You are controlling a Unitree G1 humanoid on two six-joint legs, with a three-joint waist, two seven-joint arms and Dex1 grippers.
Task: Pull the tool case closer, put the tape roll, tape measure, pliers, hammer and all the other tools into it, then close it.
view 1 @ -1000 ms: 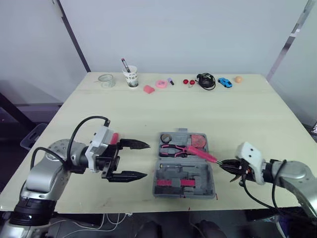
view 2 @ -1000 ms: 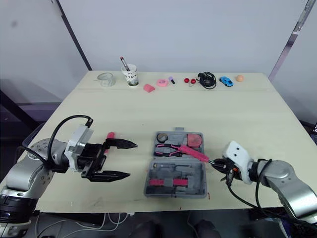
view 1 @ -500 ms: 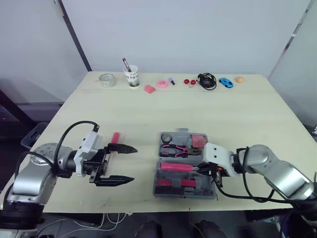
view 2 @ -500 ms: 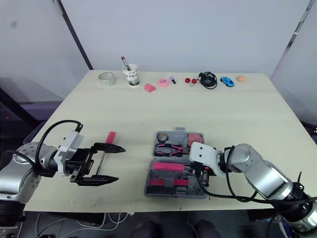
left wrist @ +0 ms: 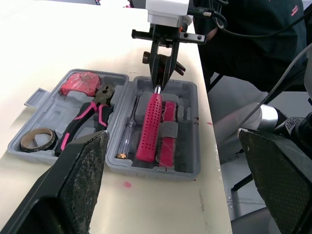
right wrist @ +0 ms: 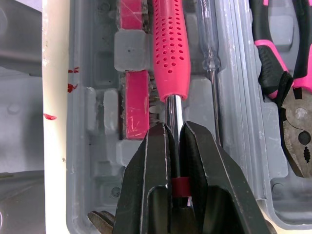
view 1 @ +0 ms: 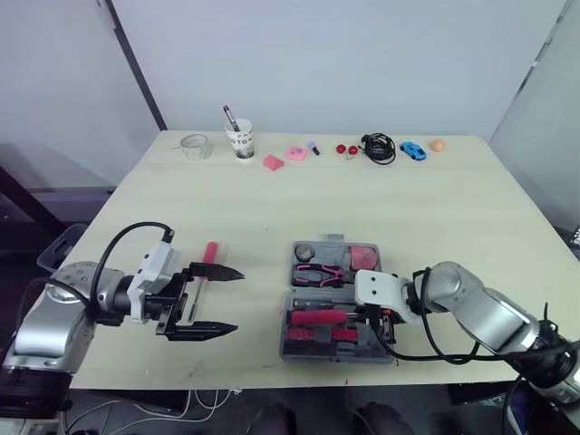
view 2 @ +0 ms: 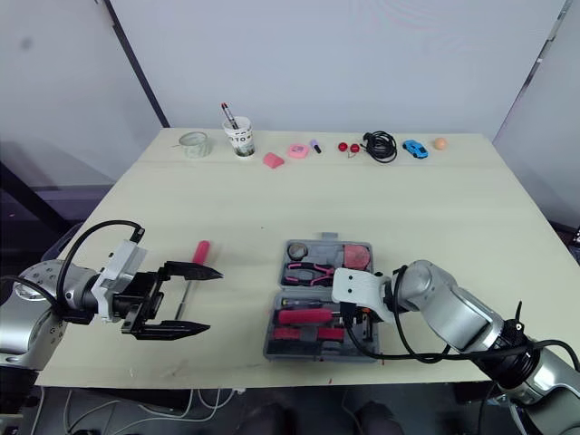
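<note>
Tool case (left wrist: 187,124) sits open near the front edge of the bench (view 1: 272,208), a bit to my right. My right pincer (right wrist: 174,131) is clenched on the bare metal shaft of a pink-handled tool (left wrist: 148,129), which lies lengthwise in the case's near half. Just beside it a clear-handled screwdriver (right wrist: 208,58) rests in its slot.

Off to my left, at about the same depth, my left pincer (view 1: 236,301) hovers released with its fingers spread wide over the bench. A pink-handled screwdriver (view 2: 201,251) lies loose on the bench beside it. They do not touch.

The case's far half holds the tape roll (view 1: 304,251) at its left end, the pliers (view 1: 317,272) in the middle and the red tape measure (view 1: 365,256) on the right.

Along the far edge, well apart from the case, I see a glass jar (view 1: 194,146), a paper cup (view 1: 240,142) with a pen in it, a pink ring (view 1: 294,153), a coiled black cable (view 1: 377,148), a blue toy car (view 1: 411,150) and an orange ball (view 1: 438,144).
</note>
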